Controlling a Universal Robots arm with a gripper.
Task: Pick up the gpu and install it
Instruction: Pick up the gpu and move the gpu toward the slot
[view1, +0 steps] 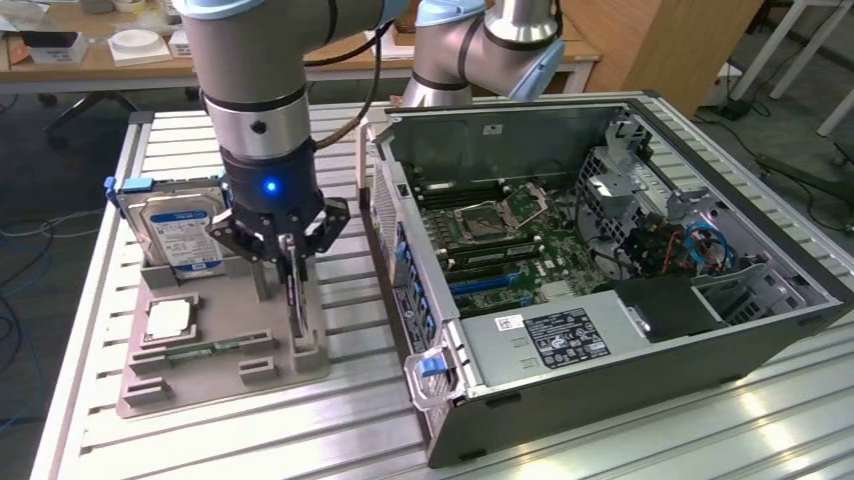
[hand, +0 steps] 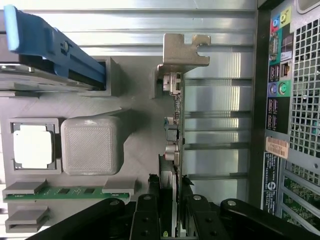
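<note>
gpu (hand: 172, 135) upright (edge-on) in grey holder (hand: 135, 100), gripper (hand: 170, 181) clamped on it

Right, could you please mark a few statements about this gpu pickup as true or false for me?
1. The gripper is shut on the gpu. True.
2. The computer case is open, its motherboard exposed. True.
3. The gpu is seated in the motherboard. False: it stands on edge in the grey tray.
4. The hard drive lies inside the computer case. False: it stands upright in the grey tray.
5. The memory stick lies in the grey tray. True.
</note>
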